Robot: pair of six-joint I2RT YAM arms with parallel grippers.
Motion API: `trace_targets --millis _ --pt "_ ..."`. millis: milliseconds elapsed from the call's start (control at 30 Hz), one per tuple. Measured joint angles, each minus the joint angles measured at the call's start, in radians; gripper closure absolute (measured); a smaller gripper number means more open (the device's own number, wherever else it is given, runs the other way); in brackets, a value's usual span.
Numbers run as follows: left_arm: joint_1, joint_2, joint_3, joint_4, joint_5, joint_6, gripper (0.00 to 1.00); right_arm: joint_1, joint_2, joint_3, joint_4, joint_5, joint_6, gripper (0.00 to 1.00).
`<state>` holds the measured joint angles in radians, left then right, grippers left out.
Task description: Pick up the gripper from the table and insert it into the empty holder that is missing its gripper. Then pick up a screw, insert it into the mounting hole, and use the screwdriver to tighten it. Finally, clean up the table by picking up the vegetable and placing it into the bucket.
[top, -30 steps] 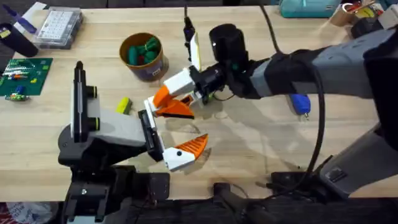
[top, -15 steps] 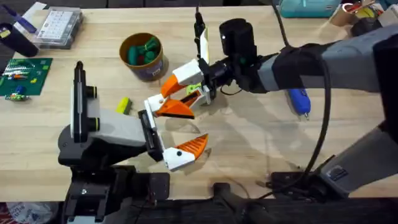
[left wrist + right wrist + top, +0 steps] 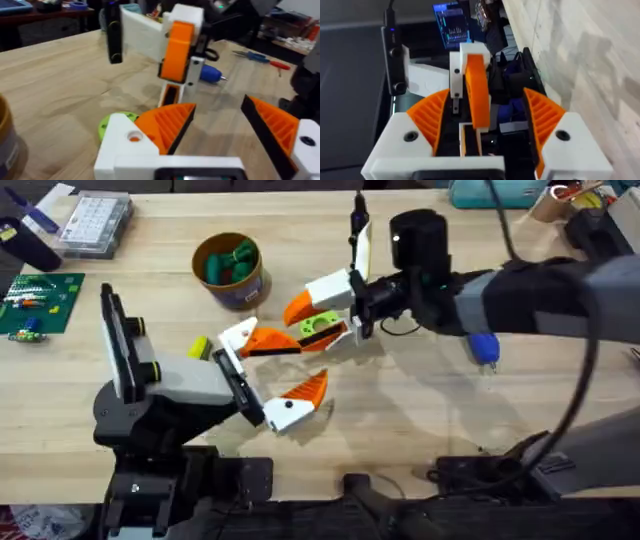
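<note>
**Two open grippers meet over the little green vegetable**

The left gripper [image 3: 296, 370] is closest to the bottom of the overhead view. Its two white fingers with orange pads are spread wide apart, and they hold nothing. A small yellow piece [image 3: 198, 348] lies on the table just beside this arm.

Just past the left gripper's tips is the lime-green vegetable [image 3: 322, 326]. In the left wrist view the vegetable [image 3: 106, 123] lies on the wood, partly hidden behind one white finger.

The right gripper [image 3: 308, 320] reaches in from the right side and sits over the vegetable. From above, the green shows between its two fingers. In the right wrist view the right gripper [image 3: 485, 110] has its orange pads spread apart. I cannot tell if they touch the vegetable.

The blue screwdriver [image 3: 483, 347] lies on the table next to the right arm, well apart from both grippers.

Farther back stands the bucket [image 3: 240, 295], with dark green and red pieces inside it. A green circuit board [image 3: 35, 302] lies at the left edge. A clear parts box [image 3: 95, 222] sits in the far left corner.
</note>
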<state>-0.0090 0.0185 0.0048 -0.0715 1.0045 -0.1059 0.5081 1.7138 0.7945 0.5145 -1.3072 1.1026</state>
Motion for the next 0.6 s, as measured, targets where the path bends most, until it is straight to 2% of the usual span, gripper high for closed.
trace_targets --millis 133,200,433,533,567,600 --pt "0.0 0.0 0.0 0.0 -0.06 0.0 0.011 0.002 -0.038 -0.002 0.003 0.008 -0.004 0.163" --pt "0.0 0.0 0.0 0.0 -0.082 0.0 0.011 0.014 -0.042 -0.002 -0.004 0.019 -0.005 0.12" --pt "0.0 0.0 0.0 0.003 -0.117 0.0 0.011 0.081 -0.042 -0.004 -0.013 0.054 -0.007 0.111" --pt "0.0 0.0 0.0 0.004 -0.12 0.0 0.011 0.096 -0.042 -0.004 -0.014 0.063 -0.009 0.221" --pt "0.0 0.0 0.0 0.004 -0.12 0.0 0.011 0.097 -0.042 -0.004 -0.015 0.066 -0.013 0.3" --pt "0.0 0.0 0.0 0.004 -0.122 0.0 0.011 0.097 -0.042 -0.004 -0.016 0.072 -0.011 0.437"
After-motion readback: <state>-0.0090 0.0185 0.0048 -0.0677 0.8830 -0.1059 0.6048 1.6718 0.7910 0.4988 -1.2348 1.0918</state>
